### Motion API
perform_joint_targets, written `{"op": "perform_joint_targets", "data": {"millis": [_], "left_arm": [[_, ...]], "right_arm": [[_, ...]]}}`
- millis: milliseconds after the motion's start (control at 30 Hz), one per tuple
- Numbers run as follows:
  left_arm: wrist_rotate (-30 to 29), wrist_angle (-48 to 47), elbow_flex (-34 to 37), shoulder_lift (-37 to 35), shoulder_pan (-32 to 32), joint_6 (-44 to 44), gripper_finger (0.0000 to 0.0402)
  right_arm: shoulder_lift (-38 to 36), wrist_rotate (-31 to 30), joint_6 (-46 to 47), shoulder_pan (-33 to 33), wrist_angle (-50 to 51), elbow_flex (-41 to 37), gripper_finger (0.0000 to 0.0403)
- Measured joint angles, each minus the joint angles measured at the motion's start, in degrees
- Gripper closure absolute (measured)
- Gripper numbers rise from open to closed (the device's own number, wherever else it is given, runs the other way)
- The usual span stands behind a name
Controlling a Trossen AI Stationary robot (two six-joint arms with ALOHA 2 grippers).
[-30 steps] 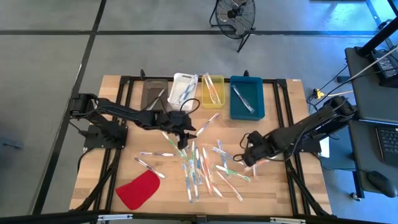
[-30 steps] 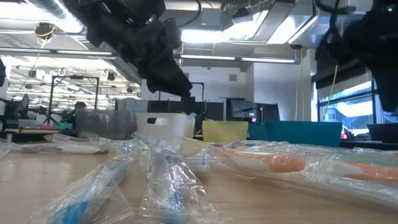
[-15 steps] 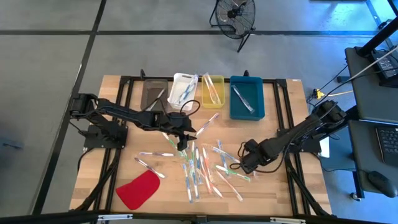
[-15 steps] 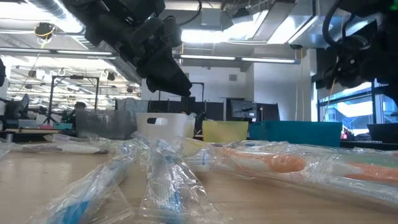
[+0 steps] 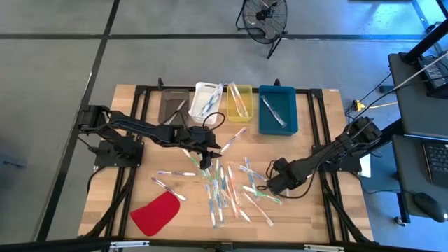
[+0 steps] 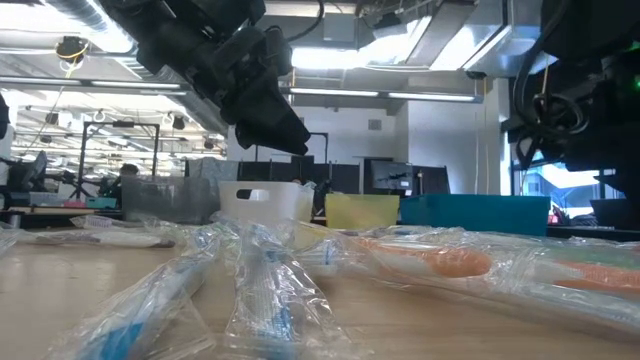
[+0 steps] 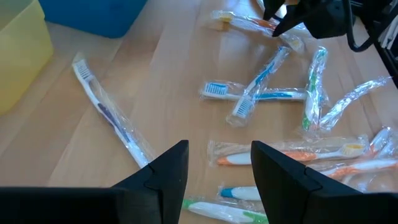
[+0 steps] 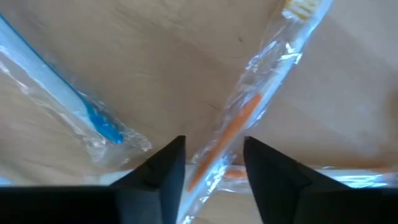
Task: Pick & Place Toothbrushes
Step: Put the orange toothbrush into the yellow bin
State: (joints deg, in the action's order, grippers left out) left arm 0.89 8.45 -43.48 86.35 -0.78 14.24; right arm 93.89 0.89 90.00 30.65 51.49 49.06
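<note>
Several wrapped toothbrushes (image 5: 224, 185) lie scattered flat on the wooden table's middle. My right gripper (image 5: 269, 185) points down at the pile's right edge. In the right wrist view it (image 8: 214, 155) is open, its fingers on either side of an orange toothbrush (image 8: 249, 112) in clear wrap, with a blue toothbrush (image 8: 93, 118) beside it. My left gripper (image 5: 206, 155) hangs open above the pile's far left part. In its wrist view it (image 7: 217, 165) has nothing between its fingers, and toothbrushes (image 7: 273, 93) lie on the table ahead. My right gripper comes from above, pointing down, with a finger (image 8: 165, 171) on each side of the orange toothbrush's handle (image 8: 217, 149), across its length. The toothbrush lies flat on the table. Whether the fingers touch its wrap, I cannot tell.
Along the table's far edge stand a grey bin (image 5: 173, 105), a white bin (image 5: 207, 99), a yellow bin (image 5: 239, 101) and a blue bin (image 5: 278, 108), each holding toothbrushes. A flat red piece (image 5: 155, 213) lies near the front left corner.
My right gripper has come down and toward the table's near left, onto the right edge of the toothbrush pile. In the low view its arm has sunk lower at the right.
</note>
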Motion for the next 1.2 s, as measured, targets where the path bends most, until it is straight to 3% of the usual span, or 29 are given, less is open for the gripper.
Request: {"op": "perform_joint_targets", "data": {"millis": [433, 700, 900, 1200], "left_arm": [[0.0, 0.0, 0.0, 0.0, 0.0, 0.0, 0.0233], [0.0, -1.1, 0.0, 0.0, 0.0, 0.0, 0.0233], [0.0, -2.2, 0.0, 0.0, 0.0, 1.1, 0.0233], [0.0, -6.0, 0.0, 0.0, 0.0, 1.6, 0.0233]], "right_arm": [[0.0, -3.2, 3.0, 0.0, -0.3, 0.0, 0.0390], [-0.2, -3.9, 2.3, -0.7, 1.4, 0.0, 0.0368], [-1.7, -3.9, -0.4, -1.0, 1.9, 0.0, 0.0391], [-8.6, -12.3, -0.5, -1.0, 1.9, 0.0, 0.0376]]}}
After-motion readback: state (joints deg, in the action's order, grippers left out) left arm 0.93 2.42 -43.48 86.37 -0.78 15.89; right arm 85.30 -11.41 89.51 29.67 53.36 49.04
